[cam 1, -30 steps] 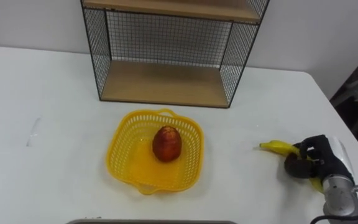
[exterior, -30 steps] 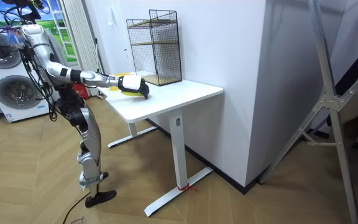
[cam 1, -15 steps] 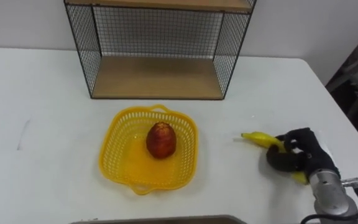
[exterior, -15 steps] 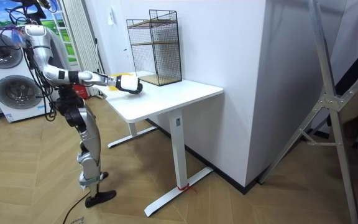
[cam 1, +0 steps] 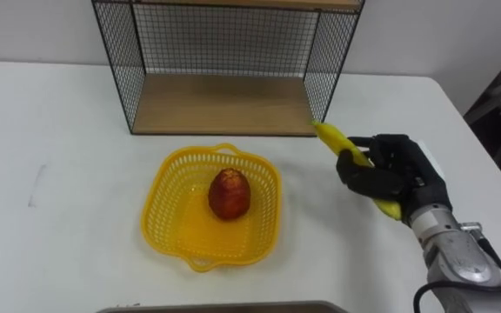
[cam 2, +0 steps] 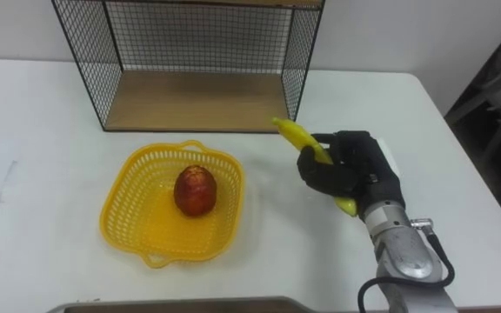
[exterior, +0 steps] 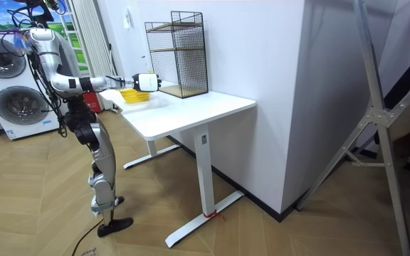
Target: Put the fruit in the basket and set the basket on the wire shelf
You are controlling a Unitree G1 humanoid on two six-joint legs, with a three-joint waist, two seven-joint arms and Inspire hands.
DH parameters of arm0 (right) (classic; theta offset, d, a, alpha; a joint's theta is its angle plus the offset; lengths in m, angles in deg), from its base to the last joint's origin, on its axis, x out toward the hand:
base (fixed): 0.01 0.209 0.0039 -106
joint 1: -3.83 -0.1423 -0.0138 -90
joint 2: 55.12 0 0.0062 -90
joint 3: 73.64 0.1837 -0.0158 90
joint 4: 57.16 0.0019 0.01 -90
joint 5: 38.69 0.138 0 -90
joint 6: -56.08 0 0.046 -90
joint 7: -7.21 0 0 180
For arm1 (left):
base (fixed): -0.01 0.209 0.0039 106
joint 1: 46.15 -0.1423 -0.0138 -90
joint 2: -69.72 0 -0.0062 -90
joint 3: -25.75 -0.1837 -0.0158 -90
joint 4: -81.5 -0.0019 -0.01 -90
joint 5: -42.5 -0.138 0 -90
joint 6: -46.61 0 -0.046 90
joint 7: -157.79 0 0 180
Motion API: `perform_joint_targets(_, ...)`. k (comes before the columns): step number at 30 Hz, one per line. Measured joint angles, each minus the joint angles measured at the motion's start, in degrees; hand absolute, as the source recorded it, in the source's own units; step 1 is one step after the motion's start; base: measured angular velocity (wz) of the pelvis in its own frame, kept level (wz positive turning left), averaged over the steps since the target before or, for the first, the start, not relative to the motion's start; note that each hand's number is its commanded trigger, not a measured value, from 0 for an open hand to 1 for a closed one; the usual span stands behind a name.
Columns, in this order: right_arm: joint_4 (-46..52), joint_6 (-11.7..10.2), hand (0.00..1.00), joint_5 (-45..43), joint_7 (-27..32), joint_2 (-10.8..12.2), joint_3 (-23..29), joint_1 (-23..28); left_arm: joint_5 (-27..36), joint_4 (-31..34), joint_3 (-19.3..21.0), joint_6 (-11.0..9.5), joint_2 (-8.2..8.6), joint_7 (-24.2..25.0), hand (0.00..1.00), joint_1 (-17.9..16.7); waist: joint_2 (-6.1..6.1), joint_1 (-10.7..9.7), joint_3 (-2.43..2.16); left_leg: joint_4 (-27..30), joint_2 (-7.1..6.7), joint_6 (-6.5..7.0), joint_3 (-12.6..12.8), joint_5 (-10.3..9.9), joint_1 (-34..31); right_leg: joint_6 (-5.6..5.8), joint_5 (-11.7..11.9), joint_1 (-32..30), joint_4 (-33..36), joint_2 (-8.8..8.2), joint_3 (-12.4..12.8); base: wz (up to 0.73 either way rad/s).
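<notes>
— White table point(cam 1: 68, 113) is seen under the head camera; what is set upon it?

— A wire shelf point(cam 1: 224, 61) with wooden boards is stood at the far side, close to the wall point(cam 1: 24, 26); a yellow basket point(cam 1: 158, 217) is placed just near of it, apart from it, about the middle of the table.

— What is held in the basket?

— One red fruit point(cam 1: 230, 192) is laid on its floor, roughly central (whether apple or mango cannot be told).

— And where is the banana to be found?

— The banana point(cam 1: 344, 149) is gripped in the right hand point(cam 1: 388, 176), to the right of the basket and just near of the shelf's right front corner; the dark fingers are curled round its middle, so that a yellow end is left showing on either side; whether the far end touches the shelf's corner post cannot be told.

— Is it rested on the table?

— It is held clear of the surface, as is shown by the room view.

— How is the robot placed?

— It is stood upright at the table's end on the room view's left, with washing machines point(exterior: 13, 99) behind it; the right arm is stretched out over the table toward the shelf.
</notes>
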Motion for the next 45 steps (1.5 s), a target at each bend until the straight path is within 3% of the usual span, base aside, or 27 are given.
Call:
perform_joint_targets(6, 2.70, -0.35, 1.00, -0.03, -1.26, 0.02, -0.22, -2.31, 0.03, -0.05, -0.16, -0.01, 0.50, 0.00, 0.00, -0.14, 0.54, 0.19, -0.20, -0.16, -0.06, -0.04, 0.59, 0.33, -0.27, -0.01, 0.00, -0.66, 0.04, -0.02, 0.59, -0.05)
perform_joint_targets(14, 7.21, -0.57, 1.00, -0.51, -2.07, -0.02, -0.30, -3.38, 0.09, -0.50, -0.22, -0.18, 0.75, 0.64, 0.00, 0.04, 0.03, 0.26, -0.47, -0.10, -0.08, -0.02, 0.68, 0.34, -0.47, 0.00, -0.01, -0.88, -0.14, -0.01, 0.64, 0.00)
perform_joint_targets(19, 9.42, -0.92, 1.00, -6.38, -4.27, -0.72, -2.66, -3.47, 0.08, -0.61, -0.62, -1.18, 0.65, 1.50, 0.00, 0.60, -0.48, 0.56, -0.48, -0.11, 0.00, -0.02, 0.70, 0.34, -0.76, 0.00, 0.00, -1.33, 0.13, 0.01, 0.55, 0.00)
perform_joint_targets(23, 10.77, -0.90, 1.00, -11.58, -6.39, -0.70, -5.89, -3.49, 0.16, -0.61, -3.57, -1.17, -0.26, 1.67, 0.00, 1.73, -1.08, 1.19, -0.10, -0.16, 0.04, -0.02, 0.74, 0.34, -1.21, -0.03, 0.01, -1.69, 0.22, 0.03, 0.67, 0.00)
perform_joint_targets(27, 10.86, -0.87, 1.00, -16.99, -9.89, -0.68, -8.74, -4.18, 0.14, -0.62, -4.09, -1.23, -0.59, 1.72, 0.00, 2.82, -1.84, 2.93, -0.26, -0.19, 0.04, -0.01, 0.79, 0.34, -1.17, -0.05, 0.03, -1.69, 0.22, 0.04, 0.74, 0.00)
perform_joint_targets(37, 10.73, -0.51, 1.00, -22.56, -13.11, -0.59, -15.28, -6.47, 3.26, -1.62, -6.45, -1.27, -0.96, 2.70, 0.00, 3.70, -1.23, 4.76, 0.29, -0.13, -0.01, -0.02, 0.20, 0.34, -1.24, -0.05, 0.05, -1.51, 0.22, -0.01, 0.19, 0.01)
perform_joint_targets(41, 10.68, -0.38, 1.00, -22.88, -14.40, -0.57, -16.07, -6.48, 3.40, -1.63, -6.73, -1.26, -0.97, 2.70, 0.00, 4.42, -1.19, 4.96, 0.31, -0.10, -0.05, -0.02, -0.35, 0.34, -1.57, -0.05, 0.05, -1.57, 0.15, -0.04, -0.37, 0.07)
perform_joint_targets(42, 10.42, -0.38, 0.82, -23.07, -14.48, -0.57, -16.07, -6.47, 3.40, -1.63, -6.73, -1.25, -0.97, 2.70, 0.00, 4.50, -1.16, 4.93, 0.33, -0.10, -0.07, -0.02, -0.49, 0.34, -1.57, -0.05, 0.05, -1.51, 0.12, -0.07, -0.52, 0.05)
perform_joint_targets(43, 10.07, -0.38, 0.26, -23.04, -14.48, -0.57, -16.08, -6.47, 3.42, -1.63, -6.74, -1.26, -0.98, 2.69, 0.00, 4.54, -1.11, 4.91, 0.36, -0.10, -0.08, -0.02, -0.58, 0.35, -1.60, -0.05, 0.05, -1.49, 0.10, -0.09, -0.71, 0.05)
perform_joint_targets(44, 9.82, -0.38, 0.00, -23.02, -14.47, -0.56, -16.13, -6.47, 3.44, -1.63, -6.77, -1.25, -0.98, 2.66, 0.00, 4.54, -1.08, 4.94, 0.38, -0.09, -0.10, -0.02, -0.72, 0.34, -1.64, -0.05, 0.05, -1.44, 0.07, -0.10, -0.86, 0.08)
perform_joint_targets(45, 9.03, -0.38, 0.00, -22.95, -14.45, -0.55, -16.37, -6.46, 3.55, -1.63, -6.93, -1.25, -1.03, 2.57, 0.00, 4.53, -1.06, 4.82, 0.39, -0.06, -0.13, -0.02, -0.92, 0.35, -1.70, -0.05, 0.05, -1.38, 0.06, -0.11, -0.98, 0.06)
